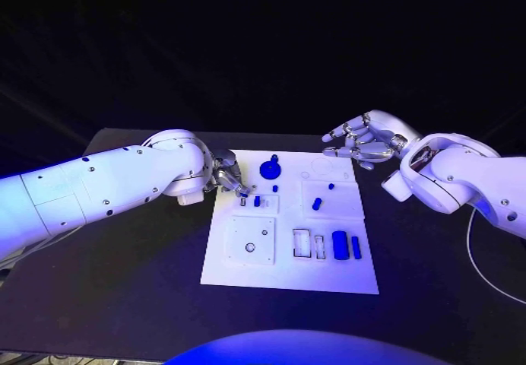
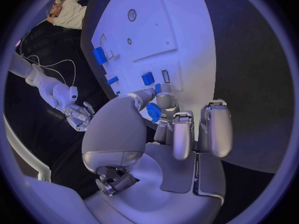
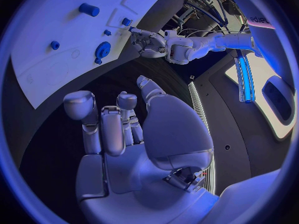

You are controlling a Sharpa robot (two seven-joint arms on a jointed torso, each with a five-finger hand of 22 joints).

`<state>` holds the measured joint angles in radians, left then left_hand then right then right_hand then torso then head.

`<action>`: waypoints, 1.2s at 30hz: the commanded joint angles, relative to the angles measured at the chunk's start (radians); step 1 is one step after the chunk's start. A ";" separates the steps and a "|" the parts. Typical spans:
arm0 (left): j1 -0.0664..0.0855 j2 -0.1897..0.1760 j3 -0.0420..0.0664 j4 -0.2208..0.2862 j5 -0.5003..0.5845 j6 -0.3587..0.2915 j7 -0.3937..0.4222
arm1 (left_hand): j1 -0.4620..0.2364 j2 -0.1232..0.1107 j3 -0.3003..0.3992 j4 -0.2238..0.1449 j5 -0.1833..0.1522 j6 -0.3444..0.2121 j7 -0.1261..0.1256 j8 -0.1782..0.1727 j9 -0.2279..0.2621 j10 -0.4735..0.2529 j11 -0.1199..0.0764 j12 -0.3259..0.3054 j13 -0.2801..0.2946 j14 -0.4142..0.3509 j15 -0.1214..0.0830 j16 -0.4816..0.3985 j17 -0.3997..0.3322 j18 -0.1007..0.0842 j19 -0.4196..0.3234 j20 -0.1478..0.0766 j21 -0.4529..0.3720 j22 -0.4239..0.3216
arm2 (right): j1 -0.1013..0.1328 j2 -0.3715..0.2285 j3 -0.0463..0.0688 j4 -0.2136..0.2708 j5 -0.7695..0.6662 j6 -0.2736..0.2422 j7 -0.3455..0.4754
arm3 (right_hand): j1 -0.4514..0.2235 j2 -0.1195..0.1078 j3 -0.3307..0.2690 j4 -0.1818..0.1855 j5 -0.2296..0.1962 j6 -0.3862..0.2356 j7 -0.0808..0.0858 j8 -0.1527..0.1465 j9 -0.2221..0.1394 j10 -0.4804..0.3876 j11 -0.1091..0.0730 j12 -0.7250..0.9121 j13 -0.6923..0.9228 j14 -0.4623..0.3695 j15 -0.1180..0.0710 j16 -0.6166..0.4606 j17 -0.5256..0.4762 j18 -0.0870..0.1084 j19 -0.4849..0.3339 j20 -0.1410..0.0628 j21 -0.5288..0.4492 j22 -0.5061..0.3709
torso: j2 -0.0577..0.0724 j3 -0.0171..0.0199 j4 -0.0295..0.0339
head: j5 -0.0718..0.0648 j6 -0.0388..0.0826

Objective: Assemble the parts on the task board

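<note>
The white task board [image 1: 329,277] lies in the middle of the black table. My left hand [image 1: 230,179] hovers at the board's far left edge and pinches a small blue part [image 2: 154,112] between thumb and finger. Just beyond its fingertips a blue square piece [image 2: 147,78] sits next to an empty slot [image 2: 165,76]. A round blue piece with a knob [image 1: 270,166] stands on the far part of the board. My right hand [image 1: 367,141] hangs above the board's far right corner, fingers apart and holding nothing. The right wrist view looks past that hand [image 3: 124,134] to the board [image 3: 56,69] and the left hand [image 3: 146,40].
A large blue block [image 1: 340,243] and a slim blue bar [image 1: 355,245] sit at the board's near right beside white frames [image 1: 302,242]. A square white plate [image 1: 250,239] takes up the near left. A thin cable [image 1: 473,243] runs along the table's right side.
</note>
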<state>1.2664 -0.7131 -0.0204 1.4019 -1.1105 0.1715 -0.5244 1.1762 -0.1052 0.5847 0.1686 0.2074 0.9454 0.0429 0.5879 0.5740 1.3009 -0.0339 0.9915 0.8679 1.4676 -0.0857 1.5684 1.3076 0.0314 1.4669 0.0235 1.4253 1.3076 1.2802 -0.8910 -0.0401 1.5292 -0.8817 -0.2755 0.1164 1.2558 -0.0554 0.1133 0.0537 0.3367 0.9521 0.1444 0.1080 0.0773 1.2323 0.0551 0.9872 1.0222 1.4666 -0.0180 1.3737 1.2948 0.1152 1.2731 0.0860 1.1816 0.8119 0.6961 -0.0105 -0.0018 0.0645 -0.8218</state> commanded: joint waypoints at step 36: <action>-0.010 0.023 -0.004 -0.030 -0.024 0.155 -0.038 | -0.015 -0.002 0.145 -0.145 0.035 0.012 -0.002 0.009 -0.003 0.018 0.000 0.014 0.010 0.103 -0.004 0.002 0.263 0.003 0.057 -0.004 0.005 0.171 | -0.003 0.000 0.000 0.002 -0.006 0.013 0.005 | 0.003 0.006 -0.002 -0.002 0.005 0.004 0.000 0.007 -0.001 -0.005 -0.001 0.006 0.002 0.048 -0.006 -0.003 0.000 0.019 -0.001 -0.007 -0.005 -0.001 | -0.001 0.0000 0.0005 | 0.001 -0.015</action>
<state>1.2604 -0.6915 -0.0214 1.3721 -1.1278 0.2863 -0.5543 1.1729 -0.1084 0.5853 0.1676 0.2359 0.9473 0.0444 0.5907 0.5719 1.3137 -0.0324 0.9994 0.8764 1.4676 -0.0857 1.5684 1.3074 0.0314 1.4668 0.0235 1.4252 1.3074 1.2782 -0.8909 -0.0403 1.5297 -0.8817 -0.2732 0.1173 1.2557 -0.0554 0.1134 0.0537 0.3367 0.9521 0.1444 0.1080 0.0772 1.2323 0.0551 0.9872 1.0231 1.4666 -0.0180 1.3737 1.2949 0.1152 1.2731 0.0860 1.1816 0.8120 0.6959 -0.0105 -0.0012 0.0655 -0.8354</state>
